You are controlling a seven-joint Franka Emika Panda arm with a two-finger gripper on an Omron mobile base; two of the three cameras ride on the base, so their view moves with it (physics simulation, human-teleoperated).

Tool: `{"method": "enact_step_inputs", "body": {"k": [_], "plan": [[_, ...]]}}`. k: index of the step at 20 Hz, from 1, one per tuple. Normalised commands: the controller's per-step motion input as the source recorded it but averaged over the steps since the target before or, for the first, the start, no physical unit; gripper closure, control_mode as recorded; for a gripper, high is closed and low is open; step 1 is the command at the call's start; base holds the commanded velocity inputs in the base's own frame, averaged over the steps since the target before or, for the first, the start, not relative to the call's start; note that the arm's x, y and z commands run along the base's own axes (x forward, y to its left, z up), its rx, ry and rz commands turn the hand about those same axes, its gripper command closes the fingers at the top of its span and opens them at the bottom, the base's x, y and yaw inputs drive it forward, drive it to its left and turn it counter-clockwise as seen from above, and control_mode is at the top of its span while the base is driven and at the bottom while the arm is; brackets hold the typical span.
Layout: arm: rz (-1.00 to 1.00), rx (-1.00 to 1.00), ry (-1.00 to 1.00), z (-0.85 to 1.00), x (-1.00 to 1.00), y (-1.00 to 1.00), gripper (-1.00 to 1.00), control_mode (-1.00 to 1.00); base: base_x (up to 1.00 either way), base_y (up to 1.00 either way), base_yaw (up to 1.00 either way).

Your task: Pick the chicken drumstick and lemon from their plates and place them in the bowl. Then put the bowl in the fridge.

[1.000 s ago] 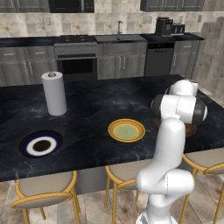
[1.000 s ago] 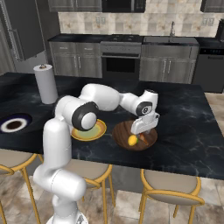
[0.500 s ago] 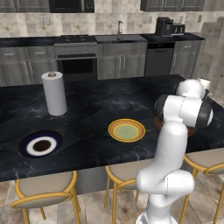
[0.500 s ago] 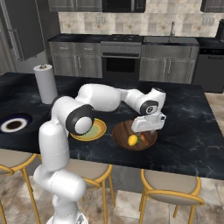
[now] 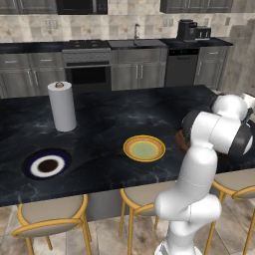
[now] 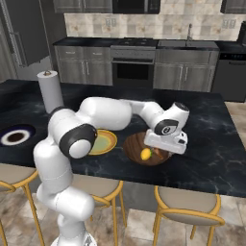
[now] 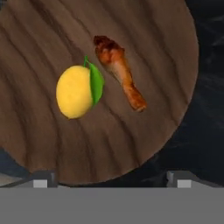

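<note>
Claw (image 6: 165, 146) further right over bowl (image 6: 134, 146) than before, empty.

The light is soft and even all over. The black worktop (image 5: 104, 124) shines a little. The pictures look a bit fuzzy. The lemon (image 7: 74, 92) looks bright, with hardly any shadow.

I see bench (image 6: 211, 144) bare to right of bowl (image 6: 133, 144), free for gripper (image 7: 109, 177). Lemon (image 7: 74, 92) & drumstick (image 7: 120, 72) take up bowl's middle. Yellow plate (image 6: 106, 141) sits just left, paper roll (image 5: 62, 105) well apart, far left.
</note>
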Motion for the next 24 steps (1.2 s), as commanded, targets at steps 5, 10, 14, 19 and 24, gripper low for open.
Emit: {"method": "enact_step_inputs", "body": {"k": [5, 10, 14, 19, 24], "plan": [[-0.66, -0.01, 0.07, -0.01, -0.22, 0.05, -1.00, -1.00, 0.00, 0.00, 0.00], [-0.59, -0.02, 0.17, -0.14, 0.02, 0.03, -1.00, -1.00, 0.00, 0.00, 0.00], [-0.44, 0.00, 0.13, -0.13, 0.10, 0.10, -1.00, -1.00, 0.00, 0.00, 0.00], [-0.30, 0.02, 0.07, -0.16, 0.05, 0.04, -1.00, -1.00, 0.00, 0.00, 0.00], [-0.12, 0.09, 0.01, -0.20, 0.06, -0.01, -1.00, -1.00, 0.00, 0.00, 0.00]]}}
